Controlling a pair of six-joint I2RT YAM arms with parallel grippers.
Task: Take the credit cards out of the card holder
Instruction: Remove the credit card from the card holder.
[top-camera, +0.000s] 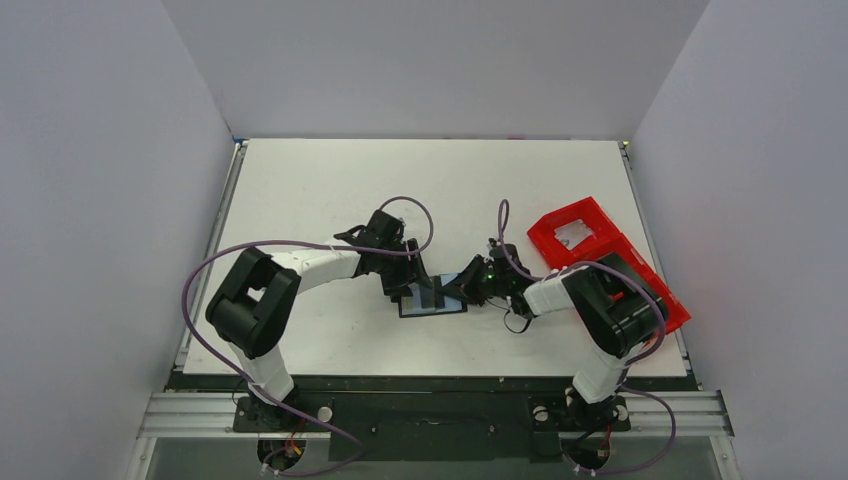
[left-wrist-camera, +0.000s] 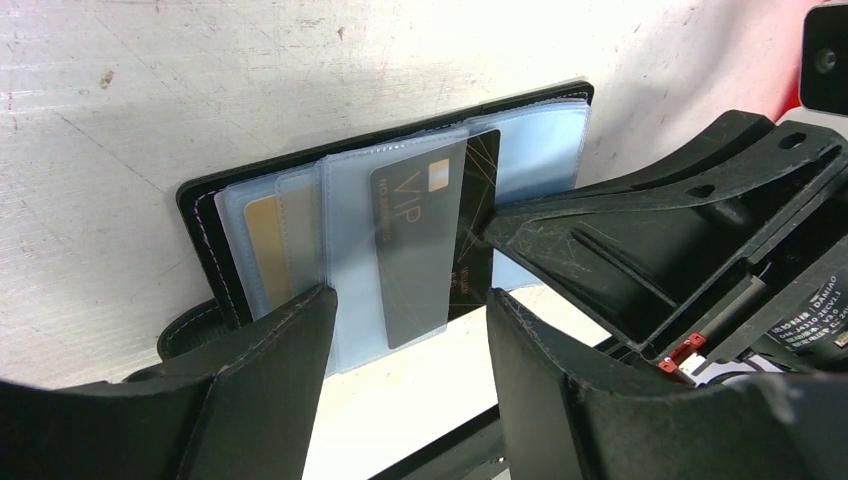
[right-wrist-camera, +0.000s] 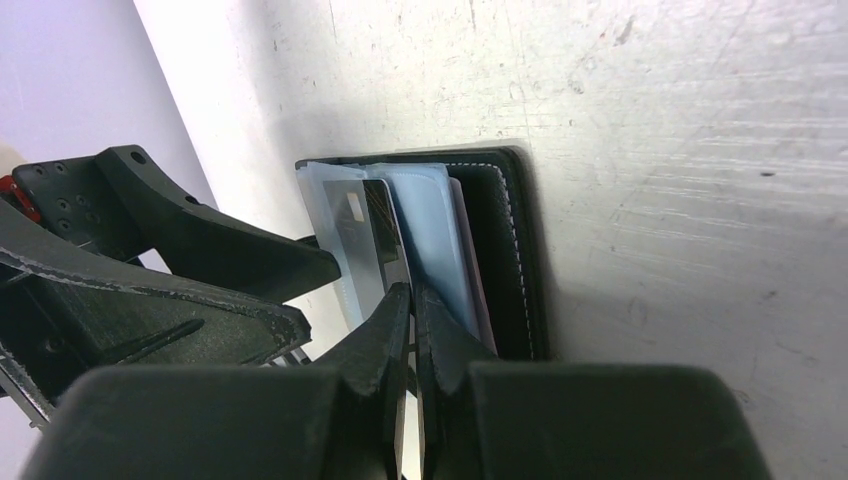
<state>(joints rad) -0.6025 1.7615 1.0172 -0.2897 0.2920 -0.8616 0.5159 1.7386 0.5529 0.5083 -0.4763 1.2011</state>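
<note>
The black card holder lies open on the table between both grippers, its blue-grey plastic sleeves fanned up. In the left wrist view the holder shows a grey VIP card in a sleeve, a gold card further left, and a black card with gold lines behind. My left gripper is open, its jaws straddling the sleeves' near edge. My right gripper is shut on the edge of the black card, which is still partly in its sleeve of the holder.
A red compartment tray stands on the table at the right, behind my right arm. Both grippers are close together over the holder. The table's front edge is some way below the holder.
</note>
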